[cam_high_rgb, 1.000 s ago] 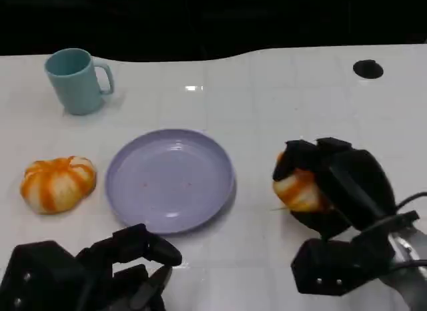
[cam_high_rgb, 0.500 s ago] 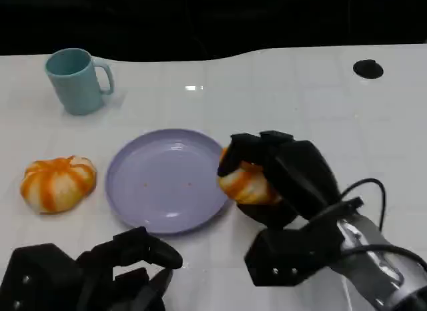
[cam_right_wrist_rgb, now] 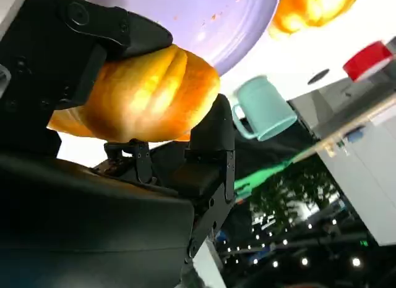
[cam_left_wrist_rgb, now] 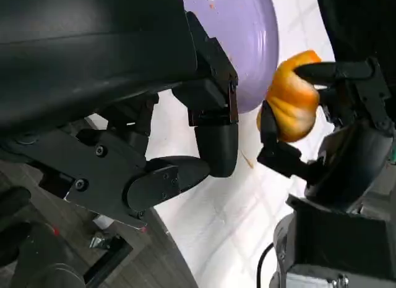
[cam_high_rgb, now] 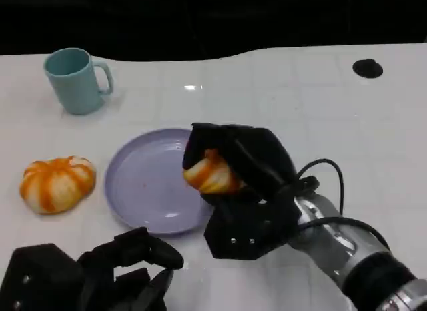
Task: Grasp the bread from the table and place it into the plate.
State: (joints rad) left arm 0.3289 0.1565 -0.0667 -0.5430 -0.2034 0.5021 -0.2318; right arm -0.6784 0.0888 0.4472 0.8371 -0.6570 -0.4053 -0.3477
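My right hand (cam_high_rgb: 240, 171) grips an orange-glazed bread roll (cam_high_rgb: 210, 174) and holds it above the right rim of the lavender plate (cam_high_rgb: 143, 184). The right wrist view has the roll (cam_right_wrist_rgb: 145, 93) clamped between black fingers (cam_right_wrist_rgb: 111, 31), with the plate (cam_right_wrist_rgb: 204, 22) behind it. From the left wrist view the same roll (cam_left_wrist_rgb: 291, 105) hangs beside the plate (cam_left_wrist_rgb: 244, 34), held by the right hand (cam_left_wrist_rgb: 346, 115). My left hand (cam_high_rgb: 100, 274) sits low at the near left table edge, its fingers (cam_left_wrist_rgb: 210, 139) curled in around nothing. A second striped bread (cam_high_rgb: 57, 184) lies left of the plate.
A teal mug (cam_high_rgb: 77, 81) stands at the far left of the white table (cam_high_rgb: 300, 111). A small black round spot (cam_high_rgb: 367, 69) marks the far right. The second bread (cam_right_wrist_rgb: 312, 10) and the mug (cam_right_wrist_rgb: 263, 112) also appear in the right wrist view.
My right hand has carried the roll leftward from the right side of the table to over the plate's right rim. The left hand has stayed put.
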